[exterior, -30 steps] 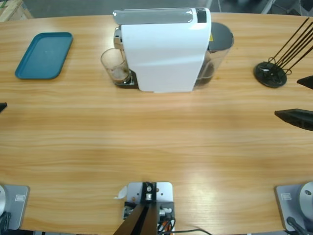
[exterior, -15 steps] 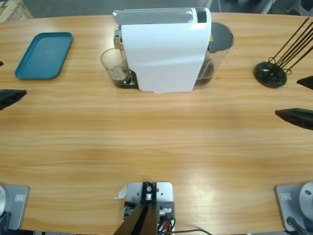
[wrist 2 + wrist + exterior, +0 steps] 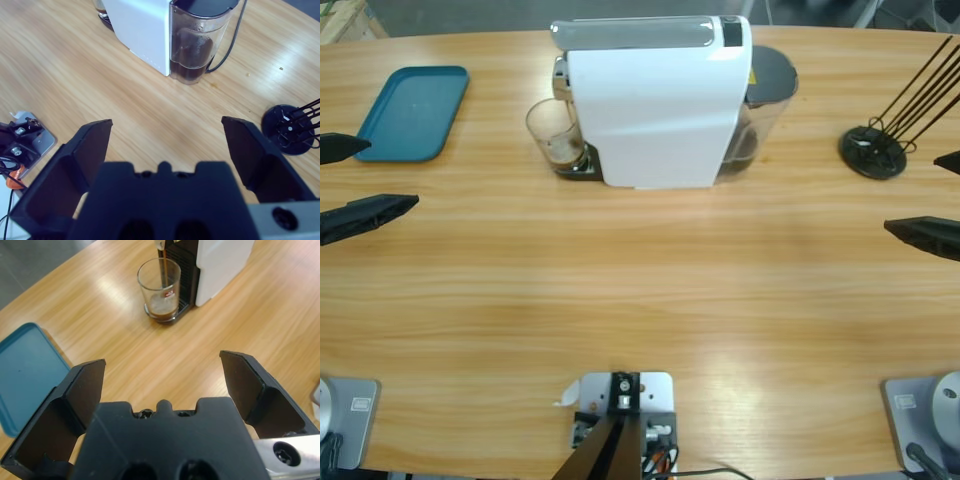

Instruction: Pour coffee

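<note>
High view: a small clear glass (image 3: pixel 555 137) stands under the spout of the white capsule coffee machine (image 3: pixel 655 100) on the long wooden counter (image 3: pixel 640 290). The left end effector (image 3: pixel 355 182) and right end effector (image 3: pixel 932 205) sit at opposite edges, jaws apart and empty.

Left wrist view: a thin stream is falling into the glass; the coffee (image 3: pixel 162 314) forms a shallow dark layer. Brewing appears under way; the glass is not yet grasped.

Right wrist view: jaws spread, well clear of the machine.
</note>
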Robot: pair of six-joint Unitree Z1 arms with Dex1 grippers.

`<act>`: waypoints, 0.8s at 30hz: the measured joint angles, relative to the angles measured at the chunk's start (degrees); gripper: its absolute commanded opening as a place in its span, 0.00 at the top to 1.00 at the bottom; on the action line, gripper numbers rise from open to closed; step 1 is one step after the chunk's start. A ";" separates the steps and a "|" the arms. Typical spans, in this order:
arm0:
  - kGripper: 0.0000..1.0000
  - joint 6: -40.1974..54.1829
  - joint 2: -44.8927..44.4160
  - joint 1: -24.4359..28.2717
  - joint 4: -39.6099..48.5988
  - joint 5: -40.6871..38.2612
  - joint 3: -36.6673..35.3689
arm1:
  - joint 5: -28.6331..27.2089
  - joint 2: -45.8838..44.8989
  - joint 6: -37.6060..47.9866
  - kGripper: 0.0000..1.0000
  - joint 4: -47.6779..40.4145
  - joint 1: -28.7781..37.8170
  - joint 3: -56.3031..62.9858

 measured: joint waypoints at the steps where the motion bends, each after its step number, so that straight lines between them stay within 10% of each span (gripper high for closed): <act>1: 0.00 0.00 0.00 0.00 -0.04 -0.05 0.00 | -0.05 0.00 0.00 0.01 0.00 0.00 0.00; 24: 0.00 0.81 0.01 -0.16 -0.31 -1.71 0.00 | -0.32 -0.23 0.00 0.02 -0.01 0.00 0.00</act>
